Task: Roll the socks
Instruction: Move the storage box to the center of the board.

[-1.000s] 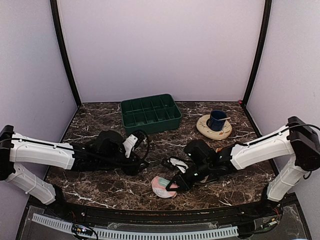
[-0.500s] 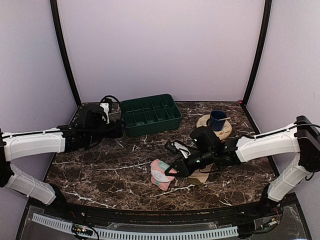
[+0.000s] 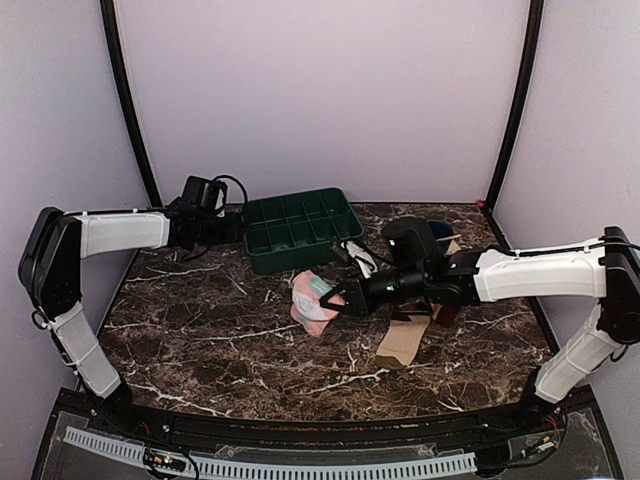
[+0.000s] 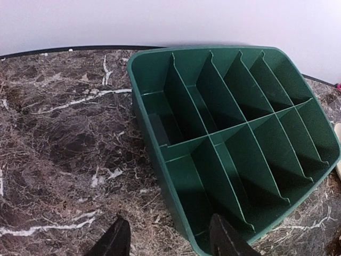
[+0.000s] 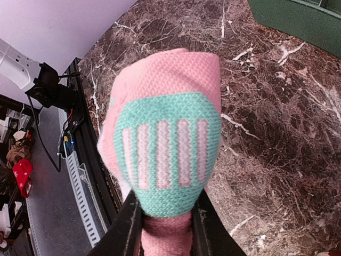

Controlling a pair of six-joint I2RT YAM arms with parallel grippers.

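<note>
Right wrist view showed the right gripper point(image 5: 165, 226) pinching the rolled pink sock point(image 5: 162, 133) (by one end only) above the middle of the table point(image 5: 266, 106); it could slip and unroll. Left gripper point(image 4: 168, 240) hung open.

One camera hangs above and behind my bases, looking down and forward over the whole counter point(image 3: 200, 340) to the back wall point(image 3: 320, 100). The camera on my left end effector point(image 4: 168, 220) looks steeply, close-up, into the green tray point(image 4: 229, 133); the one on my right end effector point(image 5: 166, 208) faces the pink sock point(image 5: 165, 138) point-blank. The overhead view shares both tray and sock.
</note>
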